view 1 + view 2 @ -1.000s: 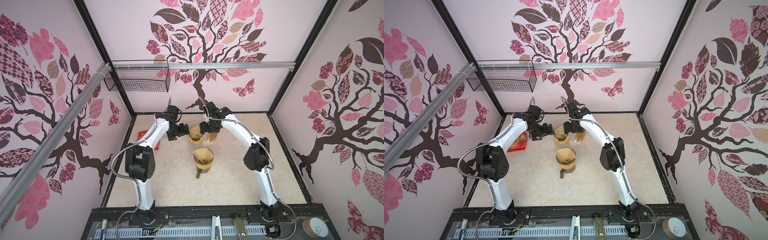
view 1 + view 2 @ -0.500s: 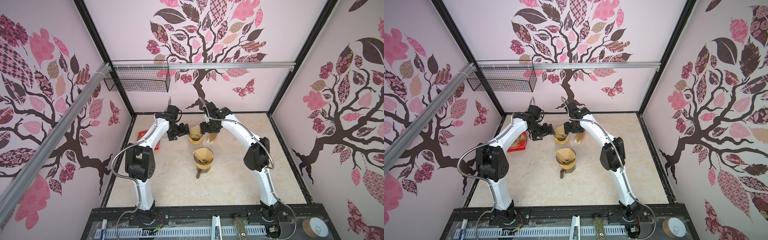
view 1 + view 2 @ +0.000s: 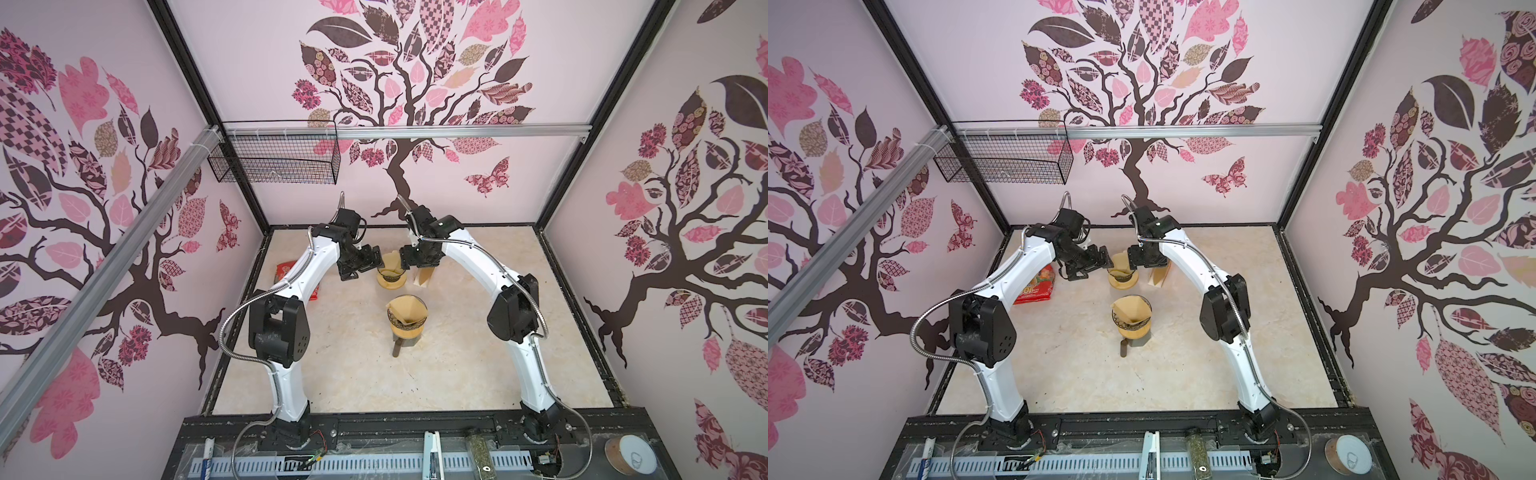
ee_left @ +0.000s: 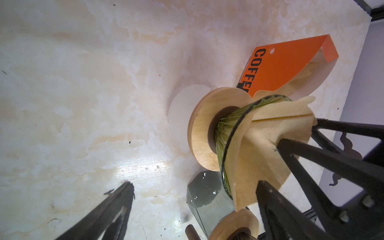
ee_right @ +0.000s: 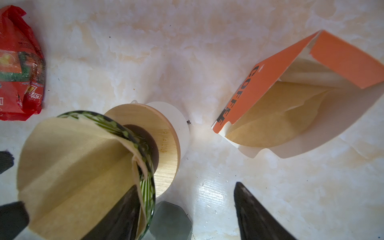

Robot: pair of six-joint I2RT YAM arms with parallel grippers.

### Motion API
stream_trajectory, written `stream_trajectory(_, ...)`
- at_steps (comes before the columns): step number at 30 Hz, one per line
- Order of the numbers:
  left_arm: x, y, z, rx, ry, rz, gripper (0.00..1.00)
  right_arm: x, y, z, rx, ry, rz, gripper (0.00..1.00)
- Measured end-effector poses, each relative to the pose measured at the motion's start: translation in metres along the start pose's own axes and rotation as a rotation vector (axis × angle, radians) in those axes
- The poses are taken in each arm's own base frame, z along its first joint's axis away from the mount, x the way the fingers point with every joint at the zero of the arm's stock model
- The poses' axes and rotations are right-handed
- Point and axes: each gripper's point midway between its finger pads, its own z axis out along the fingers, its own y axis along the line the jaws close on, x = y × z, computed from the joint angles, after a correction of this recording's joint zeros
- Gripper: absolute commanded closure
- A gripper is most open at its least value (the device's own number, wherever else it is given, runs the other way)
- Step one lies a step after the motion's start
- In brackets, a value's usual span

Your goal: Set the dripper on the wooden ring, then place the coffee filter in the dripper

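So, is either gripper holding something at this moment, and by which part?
Nothing is held. The left gripper and right gripper stand open at the dripper; the coffee filter sits in it, ungripped.

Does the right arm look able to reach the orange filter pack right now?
Likely yes. The orange filter pack lies on the table just beside the right pincer, whose jaws are open, with nothing between them.
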Motion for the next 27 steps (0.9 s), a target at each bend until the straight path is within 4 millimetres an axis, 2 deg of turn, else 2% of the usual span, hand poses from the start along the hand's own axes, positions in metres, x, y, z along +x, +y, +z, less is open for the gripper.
stream_trajectory(15, 0.007, -0.005, 0.01, -0.003, 0.028, 0.022, 0.05, -0.001, -0.001, 0.0, 0.0, -0.001, 0.001, 0.28)
stream_trajectory(27, 0.012, 0.0, 0.019, -0.015, 0.051, 0.028, 0.05, -0.002, -0.005, 0.0, 0.003, -0.003, 0.009, 0.27)
